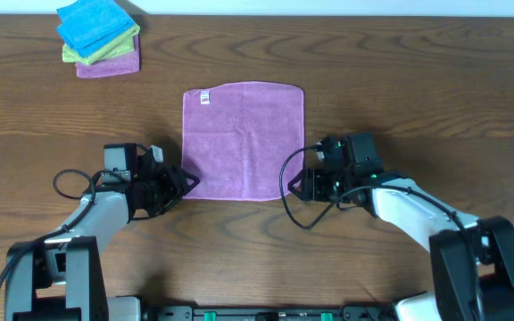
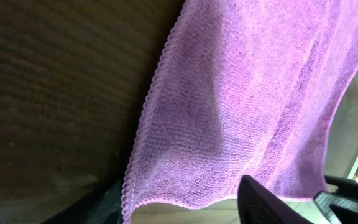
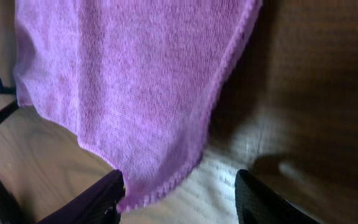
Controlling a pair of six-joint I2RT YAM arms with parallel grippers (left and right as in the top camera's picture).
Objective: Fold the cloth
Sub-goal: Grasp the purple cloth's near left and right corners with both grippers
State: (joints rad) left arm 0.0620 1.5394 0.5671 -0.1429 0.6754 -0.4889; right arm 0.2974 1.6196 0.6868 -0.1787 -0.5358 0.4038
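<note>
The lilac-purple cloth lies flat and spread open on the wooden table, with its white tag at the far left corner. My left gripper is open at the cloth's near left corner. In the left wrist view the cloth has its corner edge between the left gripper's dark fingers. My right gripper is open at the near right corner. In the right wrist view the cloth has its corner tip beside the left finger of the right gripper.
A stack of folded cloths sits at the far left: bright blue on top, yellow-green below it, and a purple one at the bottom. Black cables loop beside both arms near the front edge.
</note>
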